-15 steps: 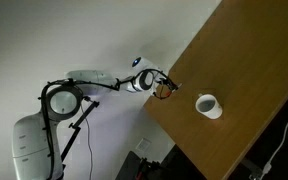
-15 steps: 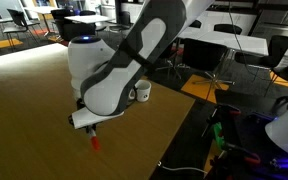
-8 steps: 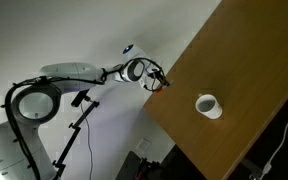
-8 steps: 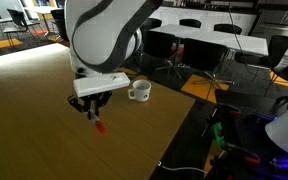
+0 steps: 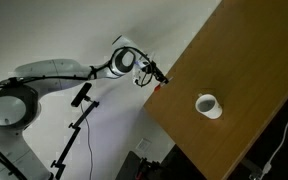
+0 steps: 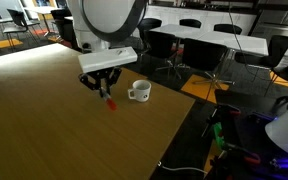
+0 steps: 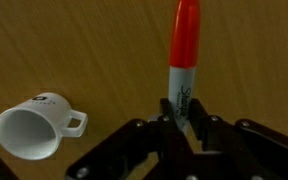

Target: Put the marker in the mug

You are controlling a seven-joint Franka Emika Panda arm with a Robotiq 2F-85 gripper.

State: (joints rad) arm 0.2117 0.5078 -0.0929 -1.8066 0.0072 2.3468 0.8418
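Your pincer pinches the marker by its pale end above the surface, the mug at lower left; that shallow hold may let it swing and clip the rim.

A broad wooden table fills the near left. Far right, black office chairs stand by white desks.

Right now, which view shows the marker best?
Wrist view: the marker is large, red cap and pale barrel clear, pinched in the gripper. In both exterior views it is only a tiny reddish sliver at the gripper.
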